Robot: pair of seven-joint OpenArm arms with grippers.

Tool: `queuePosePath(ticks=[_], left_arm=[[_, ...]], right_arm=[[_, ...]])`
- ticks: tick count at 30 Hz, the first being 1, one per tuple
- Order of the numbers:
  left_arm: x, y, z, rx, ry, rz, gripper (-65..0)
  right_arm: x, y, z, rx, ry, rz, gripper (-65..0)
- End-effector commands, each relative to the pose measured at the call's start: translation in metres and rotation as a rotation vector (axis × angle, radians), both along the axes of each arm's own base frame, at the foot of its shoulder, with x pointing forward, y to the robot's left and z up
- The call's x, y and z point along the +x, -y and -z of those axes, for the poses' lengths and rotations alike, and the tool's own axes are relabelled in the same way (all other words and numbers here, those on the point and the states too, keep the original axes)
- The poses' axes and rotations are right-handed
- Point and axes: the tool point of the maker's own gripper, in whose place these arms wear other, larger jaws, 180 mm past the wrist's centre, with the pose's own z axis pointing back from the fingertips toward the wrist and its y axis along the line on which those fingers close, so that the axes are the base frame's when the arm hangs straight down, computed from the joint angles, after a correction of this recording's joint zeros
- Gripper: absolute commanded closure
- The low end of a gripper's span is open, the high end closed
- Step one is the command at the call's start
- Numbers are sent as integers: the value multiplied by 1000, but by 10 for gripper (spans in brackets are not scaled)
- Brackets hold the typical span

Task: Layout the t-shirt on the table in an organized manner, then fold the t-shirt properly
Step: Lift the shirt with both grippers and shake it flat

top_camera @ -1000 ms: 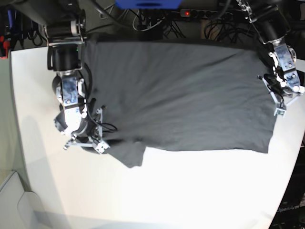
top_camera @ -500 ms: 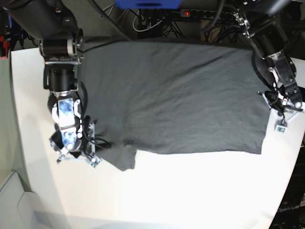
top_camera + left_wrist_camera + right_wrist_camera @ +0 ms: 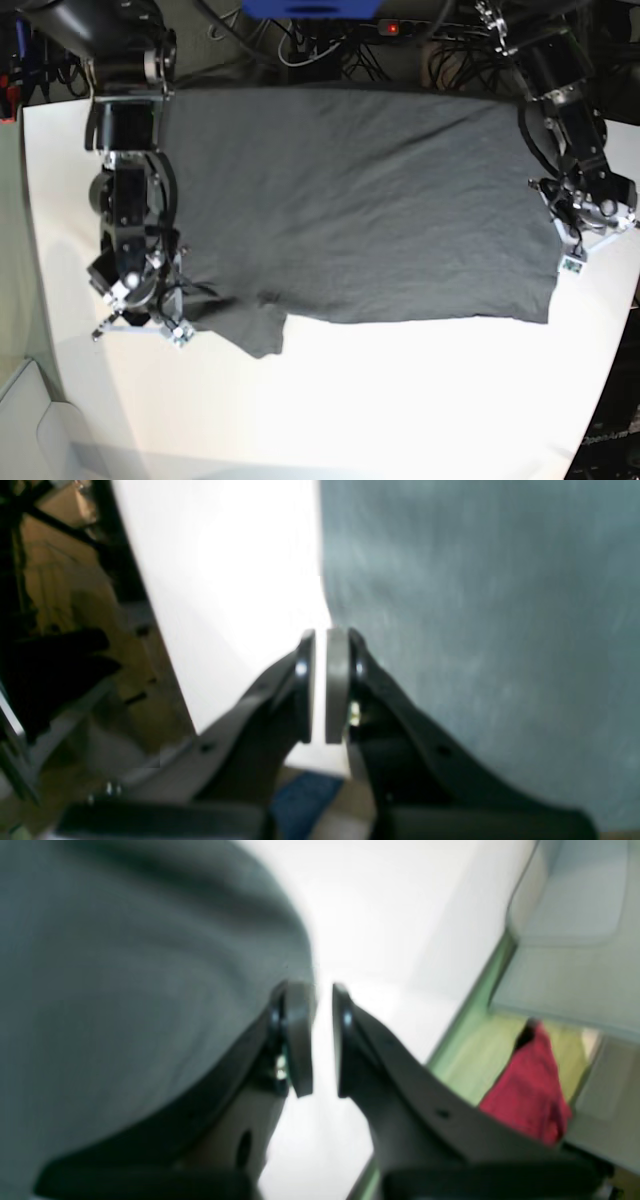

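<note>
The left claw (image 3: pixel 320 687) has its jaws nearly together, holding nothing, right at the t-shirt (image 3: pixel 350 200) edge beside bare desk (image 3: pixel 400 400). The right claw (image 3: pixel 320 1040) stands narrowly parted, empty, beside the hem. The shirt lies spread flat, lightly wrinkled, with white desk open in front.

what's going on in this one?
A two-arm robot is laying out a dark grey t-shirt on the white table. The shirt lies spread nearly flat, one sleeve sticking out at the near edge; no fold made yet. The left hand sits at the shirt's side edge, shut, with no cloth visible between the pads. The right hand is at the opposite edge, a narrow gap between its pads showing only table.
</note>
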Motion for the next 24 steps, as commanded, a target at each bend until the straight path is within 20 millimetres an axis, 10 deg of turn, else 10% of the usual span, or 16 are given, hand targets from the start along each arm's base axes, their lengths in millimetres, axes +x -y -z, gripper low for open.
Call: queuePosePath(ticks=[1,13,24], left_arm=[[10,-4,-14,25,40,7,-43],[-22,12,35,-17,-102,52,-44],[-10,23,74,-138,-104,65,-44]], right_arm=[[5,4,-20,-18,57,6,-66],[-94,12,29,-86,-114,50,-66],[-92,10,86,-28,-265,34,-65]])
